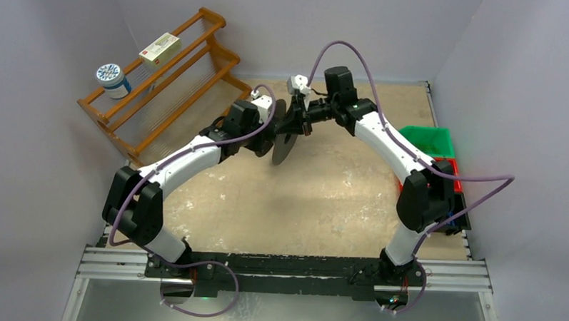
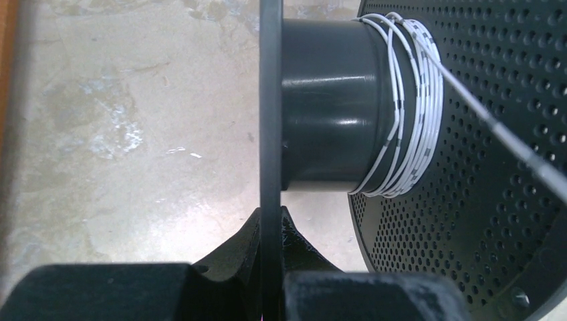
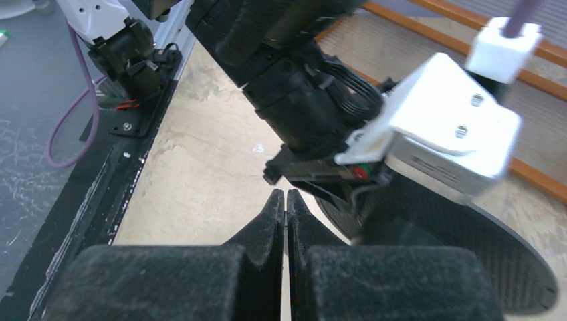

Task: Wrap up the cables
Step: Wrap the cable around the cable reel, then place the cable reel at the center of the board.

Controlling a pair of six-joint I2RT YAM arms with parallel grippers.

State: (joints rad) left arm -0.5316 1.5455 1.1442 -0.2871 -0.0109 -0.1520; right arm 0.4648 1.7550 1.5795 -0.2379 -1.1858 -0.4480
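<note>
Whitish thread-thin cable (image 2: 418, 114) coils on the black plastic spool (image 2: 327, 100), right of the flange (image 2: 271, 100) my left end effector (image 2: 271, 221) grasps; my right end effector (image 3: 285, 200) is clenched.

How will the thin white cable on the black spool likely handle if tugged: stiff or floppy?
The cable looks thread-thin and lies in uneven turns around the spool, so it is probably floppy and light. One strand leaves straight toward the lower right, seemingly taut; a hard tug might shift the turns.
</note>
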